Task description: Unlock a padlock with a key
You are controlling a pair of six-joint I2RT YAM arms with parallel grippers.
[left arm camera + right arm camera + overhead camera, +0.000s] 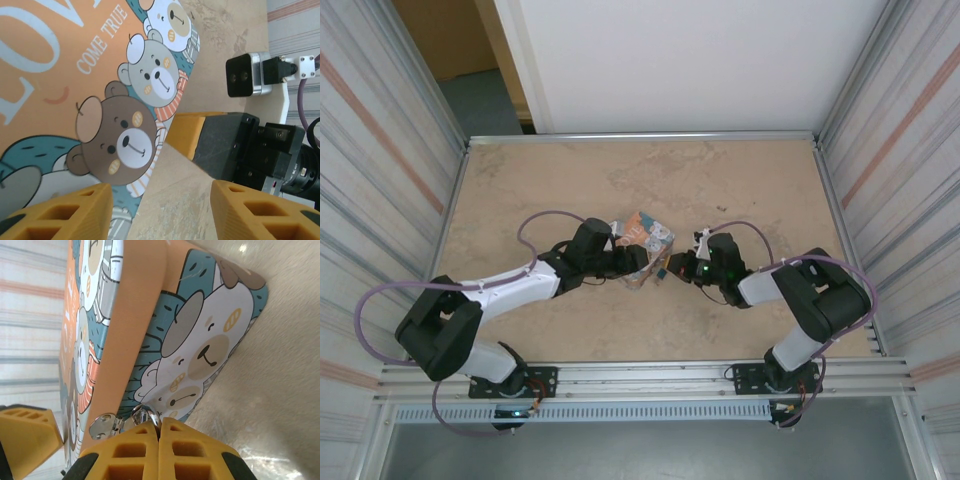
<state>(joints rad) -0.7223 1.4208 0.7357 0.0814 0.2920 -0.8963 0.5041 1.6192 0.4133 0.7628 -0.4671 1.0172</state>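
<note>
The orange-and-teal picture box (642, 243) lies at the table's middle, and both grippers meet at its near corner. A small pale metal loop (145, 416), the padlock's top, sticks out beside the box's silver hasp (102, 424). My right gripper (159, 429) is shut on the padlock, and its yellow fingers hide the dark blue body. The left gripper (160, 212) stands open with bare table between its fingers (60, 212). The box's bear face (75, 100) is at its left side. The right gripper's yellow finger (192, 134) sits just across from it.
The tan table (740, 190) is walled by striped cloth curtains (380, 150) on both sides and a white wall behind. A metal rail (640, 380) runs along the near edge. The right arm's wrist camera (245, 75) and cable lie close ahead of the left gripper.
</note>
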